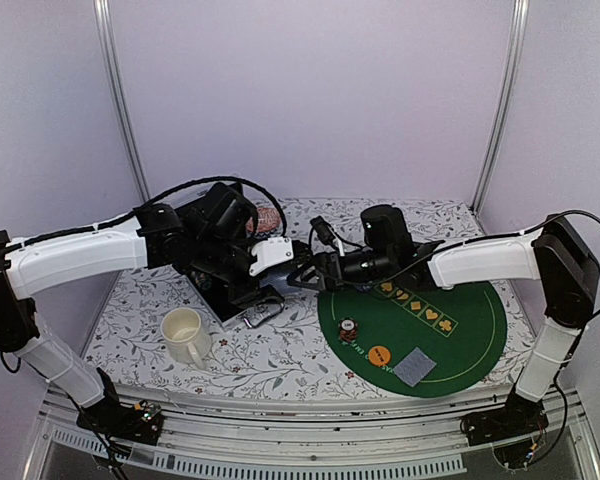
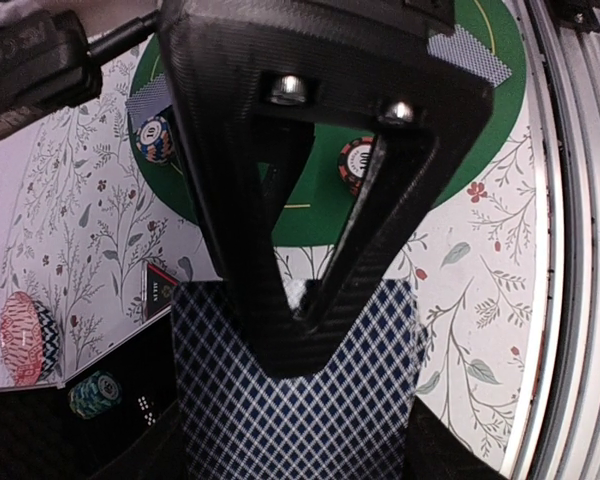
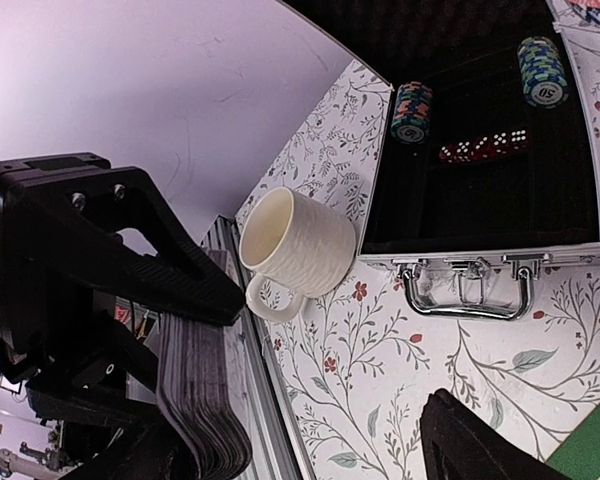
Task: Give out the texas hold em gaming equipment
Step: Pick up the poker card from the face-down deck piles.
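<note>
Fingers (image 2: 220, 200) of the left gripper (image 2: 298, 325), partly closed, pinched the blue-backed card deck (image 2: 280, 420); the right gripper (image 3: 340, 355) stood wide open and empty. One card (image 1: 415, 366), a chip stack (image 1: 349, 328) and an orange disc (image 1: 379, 354) lay on the green mat (image 1: 470, 340).

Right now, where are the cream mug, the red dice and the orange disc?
cream mug (image 3: 315, 255), right wrist view, on its ribbed side.
red dice (image 3: 483, 145), right wrist view, on the middle of the row.
orange disc (image 1: 379, 354), top external view, on its centre.
</note>
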### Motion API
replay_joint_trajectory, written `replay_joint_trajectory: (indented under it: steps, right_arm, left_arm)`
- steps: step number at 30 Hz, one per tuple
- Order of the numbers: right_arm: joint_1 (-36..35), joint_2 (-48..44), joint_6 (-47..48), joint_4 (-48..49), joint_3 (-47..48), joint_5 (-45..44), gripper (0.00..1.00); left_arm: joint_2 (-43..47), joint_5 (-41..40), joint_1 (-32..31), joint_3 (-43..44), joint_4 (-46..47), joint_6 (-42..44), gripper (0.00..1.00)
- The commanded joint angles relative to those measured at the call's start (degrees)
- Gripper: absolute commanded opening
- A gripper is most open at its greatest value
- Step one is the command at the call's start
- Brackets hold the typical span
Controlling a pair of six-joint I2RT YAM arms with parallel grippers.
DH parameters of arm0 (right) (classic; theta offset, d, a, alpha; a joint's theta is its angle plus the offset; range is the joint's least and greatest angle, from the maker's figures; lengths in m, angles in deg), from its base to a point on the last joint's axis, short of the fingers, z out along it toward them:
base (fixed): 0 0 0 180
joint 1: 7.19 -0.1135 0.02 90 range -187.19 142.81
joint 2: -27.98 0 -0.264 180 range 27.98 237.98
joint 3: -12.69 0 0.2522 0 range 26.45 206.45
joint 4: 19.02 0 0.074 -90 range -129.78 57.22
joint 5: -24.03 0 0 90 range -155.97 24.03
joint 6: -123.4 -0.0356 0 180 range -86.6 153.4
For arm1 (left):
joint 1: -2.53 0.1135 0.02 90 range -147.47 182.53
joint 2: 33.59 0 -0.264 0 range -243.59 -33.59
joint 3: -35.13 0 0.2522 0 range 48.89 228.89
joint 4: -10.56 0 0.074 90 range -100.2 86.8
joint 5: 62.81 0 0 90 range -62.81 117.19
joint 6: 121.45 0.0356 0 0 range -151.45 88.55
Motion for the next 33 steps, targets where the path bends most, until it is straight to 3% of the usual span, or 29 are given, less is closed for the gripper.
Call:
replay_joint_trajectory:
  steps: [1, 10, 24, 33]
  right_arm:
    - [-0.25, -1.35, 2.14, -4.32, 1.71, -3.53, 0.79]
    - [-0.22, -4.1, 5.39, -10.66, 2.28, -5.37, 0.67]
    - [-0.2, -6.42, 6.43, -14.84, 4.24, -4.4, 0.4]
    - [-0.23, -8.53, 7.34, -17.51, 4.5, -5.92, 0.33]
  left_arm:
    - [0.65, 0.49, -0.78, 0.66, 1.34, 0.2, 0.6]
    - [0.65, 0.21, -0.75, 0.35, 1.34, 0.29, 0.6]
    - [0.3, -0.8, -0.76, -0.04, 1.34, 0.47, 0.6]
    - [0.26, -0.76, -0.82, -0.22, 1.34, 0.47, 0.6]
